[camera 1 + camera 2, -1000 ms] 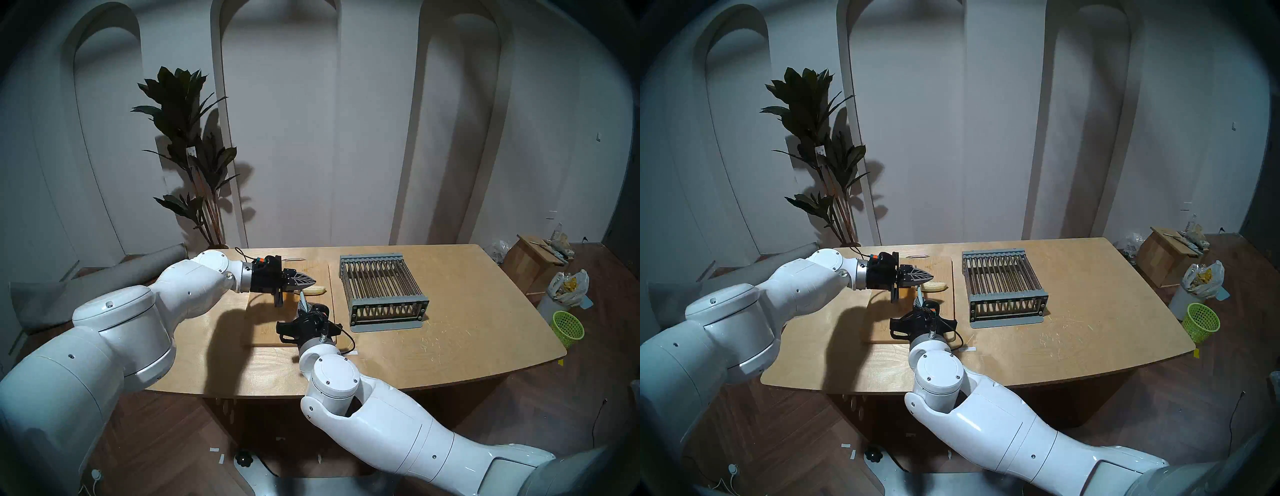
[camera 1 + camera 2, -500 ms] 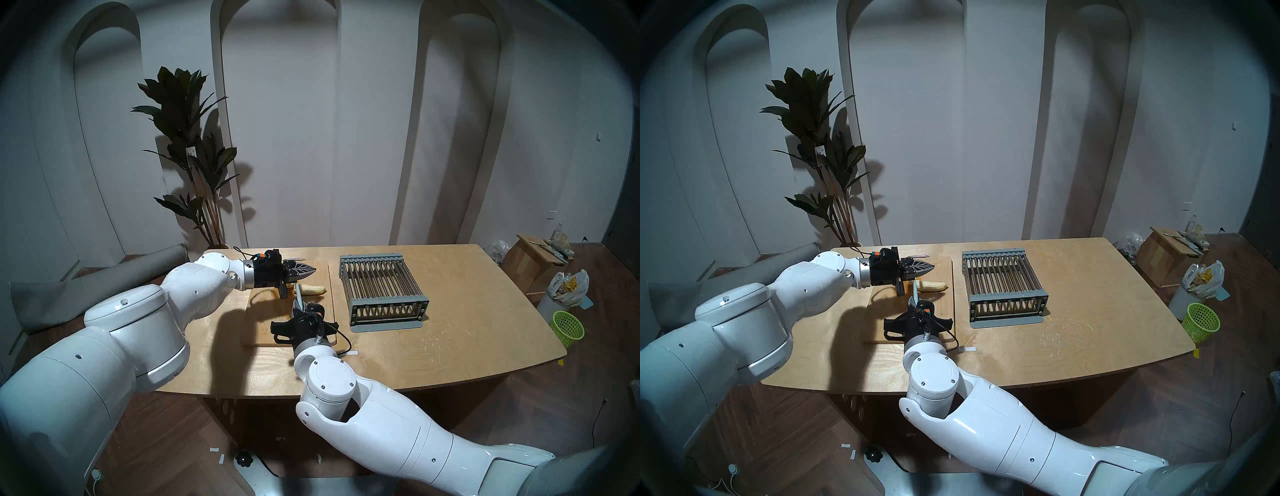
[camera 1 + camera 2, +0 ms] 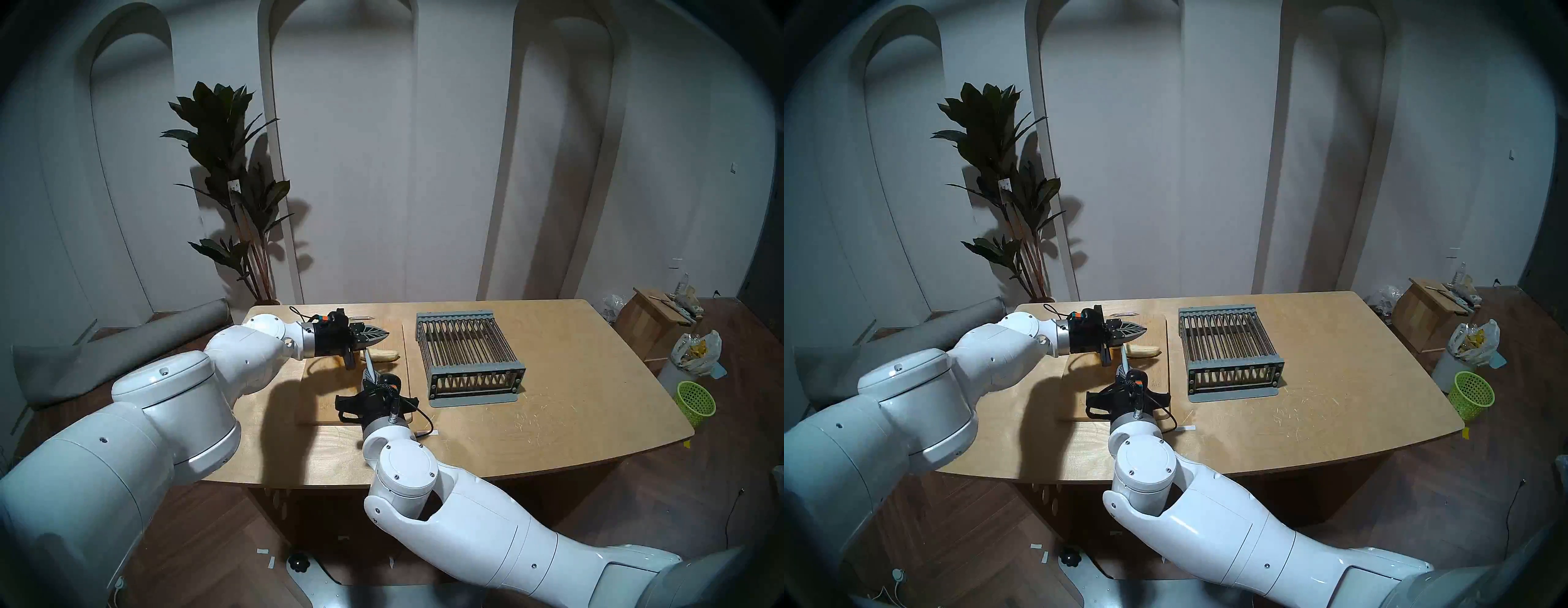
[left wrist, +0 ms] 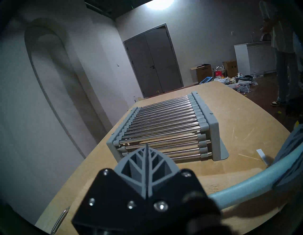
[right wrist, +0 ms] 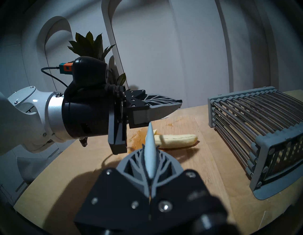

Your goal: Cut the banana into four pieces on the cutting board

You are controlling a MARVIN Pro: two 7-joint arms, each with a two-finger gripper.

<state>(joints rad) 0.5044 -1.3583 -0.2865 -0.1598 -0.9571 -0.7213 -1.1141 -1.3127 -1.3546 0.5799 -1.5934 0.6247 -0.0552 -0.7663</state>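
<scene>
Left gripper (image 3: pixel 384 334), fingers pressed together and empty, hovering level above the left end of the banana (image 3: pixel 383 356), which lies on the far part of the cutting board (image 3: pixel 316 397). Right gripper (image 3: pixel 370 375), nearer the robot, pinches a pale blue knife (image 5: pixel 150 152) whose tip points at the banana's left end; a grey metal rack (image 3: pixel 466 357) stands on the table (image 3: pixel 572 382) to the right of the board
</scene>
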